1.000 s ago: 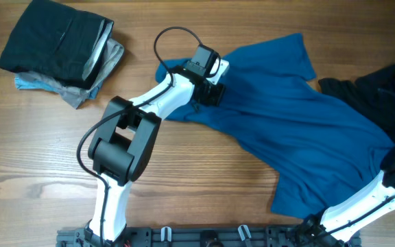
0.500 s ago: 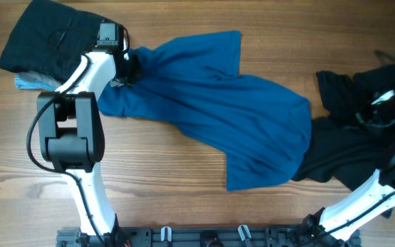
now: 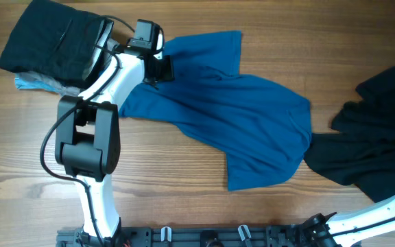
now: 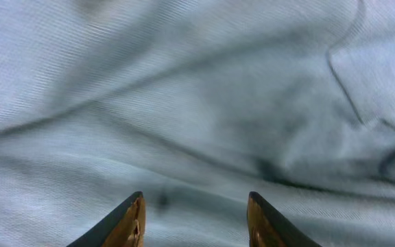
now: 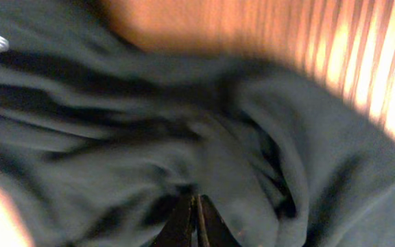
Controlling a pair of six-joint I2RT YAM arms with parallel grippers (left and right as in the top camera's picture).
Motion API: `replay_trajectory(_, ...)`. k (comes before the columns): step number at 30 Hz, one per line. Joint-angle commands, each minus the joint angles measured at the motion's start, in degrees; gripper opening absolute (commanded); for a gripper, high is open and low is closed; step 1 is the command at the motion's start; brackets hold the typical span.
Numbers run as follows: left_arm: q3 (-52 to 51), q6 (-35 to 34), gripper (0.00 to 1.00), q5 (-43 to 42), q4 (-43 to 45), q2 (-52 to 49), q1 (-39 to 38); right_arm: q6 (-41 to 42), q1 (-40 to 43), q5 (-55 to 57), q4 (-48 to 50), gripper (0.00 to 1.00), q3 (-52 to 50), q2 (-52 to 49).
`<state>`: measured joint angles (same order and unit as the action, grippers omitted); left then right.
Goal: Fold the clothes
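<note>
The deep-blue shirt (image 3: 238, 116) lies spread and wrinkled across the middle of the table. My left gripper (image 3: 158, 68) hovers over its upper-left part. In the left wrist view it (image 4: 196, 206) is open, with only blue fabric (image 4: 197, 103) beneath the fingertips. A black garment (image 3: 369, 151) lies bunched at the right, touching the shirt's lower-right edge. My right gripper (image 5: 196, 200) is out of the overhead view. In the right wrist view it is shut, with folds of the black garment (image 5: 115, 137) gathered at its tips.
A folded stack (image 3: 57, 44) with a black piece on top sits at the far left corner. Grey and pale-blue pieces (image 3: 36, 84) show beneath it. The right arm (image 3: 376, 214) crosses the lower-right corner. Bare wooden table (image 3: 184, 171) lies in front of the shirt.
My left gripper has pulled the shirt left towards the stack, then moved back right a little. The black garment has shifted right and the right gripper has left the overhead view.
</note>
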<state>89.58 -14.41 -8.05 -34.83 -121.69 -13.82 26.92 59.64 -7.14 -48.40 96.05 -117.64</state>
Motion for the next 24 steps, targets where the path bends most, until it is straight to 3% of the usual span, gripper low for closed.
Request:
replay_trajectory(1, -0.2, 2.4, 0.56, -0.9, -0.4, 5.0, -1.0, -4.7, -1.5, -10.1, -3.0, 0.12, 8.0, 2.4)
replay_trajectory(3, -0.2, 2.4, 0.62, -0.9, -0.3, 9.0, -0.9, -9.0, -3.3, -21.5, -5.2, 0.21, 8.6, 5.1)
replay_trajectory(8, -0.2, 2.4, 0.71, -1.1, -2.7, 15.8, -1.3, -13.5, -12.9, -21.2, -18.4, 0.21, 7.4, 6.4)
replay_trajectory(11, -0.2, 2.4, 0.73, -1.1, -6.0, 16.7, -1.6, -12.7, -23.2, -8.0, -24.0, 0.21, 1.3, 6.4)
replay_trajectory(14, -0.2, 2.5, 0.73, -1.1, -9.7, 16.7, -1.4, -3.8, -28.8, 7.5, -21.7, 0.21, -7.4, 6.4)
replay_trajectory(20, -0.2, 4.6, 0.74, -1.1, -12.0, 16.7, -1.4, -2.3, -26.5, 1.3, -10.5, 0.17, -25.7, 6.4)
replay_trajectory(24, -0.2, 5.0, 0.75, -1.1, -12.1, 16.7, -1.4, 2.8, -19.8, 8.4, -8.4, 0.14, -26.9, 6.4)
